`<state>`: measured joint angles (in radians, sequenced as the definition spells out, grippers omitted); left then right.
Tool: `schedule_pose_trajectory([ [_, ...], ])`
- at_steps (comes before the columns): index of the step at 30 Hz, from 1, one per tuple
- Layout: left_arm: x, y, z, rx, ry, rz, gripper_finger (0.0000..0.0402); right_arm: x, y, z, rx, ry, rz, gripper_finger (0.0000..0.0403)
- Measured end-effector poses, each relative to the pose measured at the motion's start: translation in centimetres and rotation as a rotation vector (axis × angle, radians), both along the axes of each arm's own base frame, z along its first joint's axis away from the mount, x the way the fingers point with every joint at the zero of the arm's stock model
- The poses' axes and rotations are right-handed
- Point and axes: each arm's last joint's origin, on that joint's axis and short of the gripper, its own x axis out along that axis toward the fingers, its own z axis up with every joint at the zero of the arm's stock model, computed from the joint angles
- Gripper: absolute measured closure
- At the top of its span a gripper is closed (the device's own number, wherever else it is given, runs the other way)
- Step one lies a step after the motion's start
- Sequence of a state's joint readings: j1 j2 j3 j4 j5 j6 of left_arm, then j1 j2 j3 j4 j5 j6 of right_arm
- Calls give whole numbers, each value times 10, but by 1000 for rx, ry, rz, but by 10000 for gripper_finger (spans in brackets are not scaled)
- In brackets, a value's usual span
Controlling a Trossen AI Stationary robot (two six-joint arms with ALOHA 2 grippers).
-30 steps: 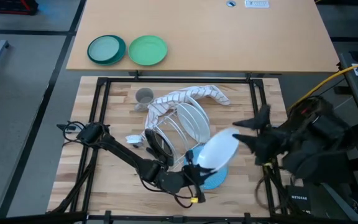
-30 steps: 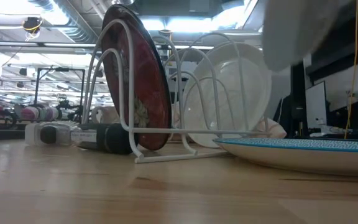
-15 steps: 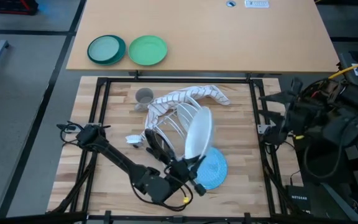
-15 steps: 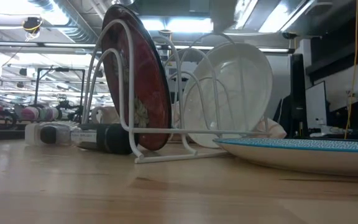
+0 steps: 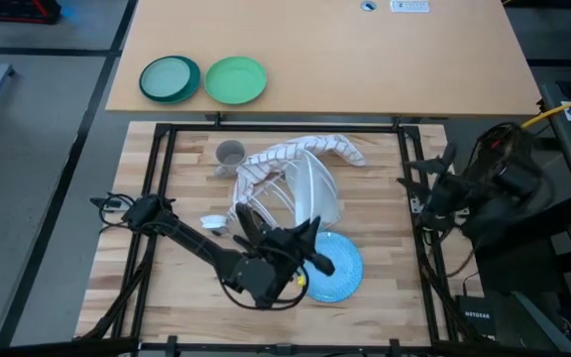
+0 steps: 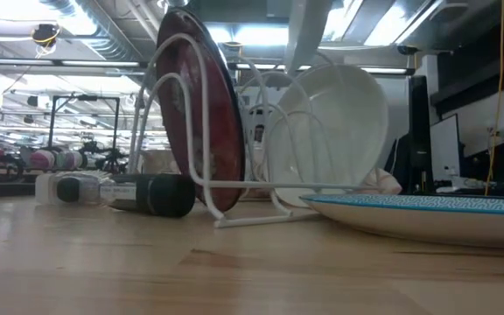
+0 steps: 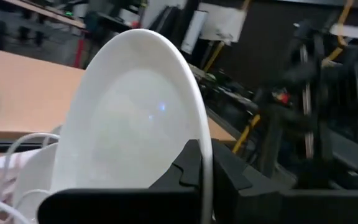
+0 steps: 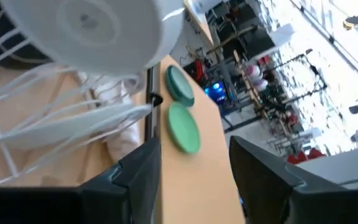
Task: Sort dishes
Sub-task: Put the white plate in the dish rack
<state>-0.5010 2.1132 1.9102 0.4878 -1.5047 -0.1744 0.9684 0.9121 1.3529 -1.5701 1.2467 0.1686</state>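
Observation:
My left gripper (image 5: 300,246) is shut on a white plate (image 5: 315,196), which is held on edge in the air above the white rack (image 5: 266,193). The red-flowered plate (image 6: 201,105) stands in a rack slot, and another white plate (image 6: 335,131) leans in the rack behind it. The light blue plate (image 5: 333,270) lies flat on the table next to the rack. The grey cup (image 5: 230,154) stands at the far left of the board. My right gripper (image 5: 422,184) is open and empty at the table's right edge. My left gripper pinches the white plate's rim (image 7: 205,155) between its two fingers, one finger (image 7: 194,171) on the plate's back and the other on its hollow face. The plate stands nearly upright over the rack.
A striped cloth (image 5: 300,151) lies behind the rack. A teal plate (image 5: 170,78) and a green plate (image 5: 236,79) sit on the far table. A dark bottle (image 6: 138,192) lies on the board left of the rack. A black frame (image 5: 167,129) borders the board.
My left gripper has carried the white plate from above the blue plate toward the table's left, turned it on edge and lifted it over the rack. My right gripper has drawn back from the plate to the table's right edge. The rack with the red plate has shifted slightly.

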Motion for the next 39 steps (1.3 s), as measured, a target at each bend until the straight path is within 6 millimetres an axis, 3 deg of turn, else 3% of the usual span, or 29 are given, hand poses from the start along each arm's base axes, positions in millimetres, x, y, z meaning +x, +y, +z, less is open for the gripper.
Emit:
schedule_pose_trajectory([
  [6,2,9,0,-55,-64,69,401,0,0,-59,49,15,-53,207],
  [11,8,24,-1,-103,-143,124,401,8,12,-104,80,27,-61,207],
  [17,17,46,-4,-123,-193,174,401,18,28,-143,147,63,-42,207],
  [24,28,72,-18,-145,-256,220,401,28,45,-166,211,94,16,207],
  [39,31,96,-52,-160,-216,208,401,37,59,-178,231,135,84,207],
])
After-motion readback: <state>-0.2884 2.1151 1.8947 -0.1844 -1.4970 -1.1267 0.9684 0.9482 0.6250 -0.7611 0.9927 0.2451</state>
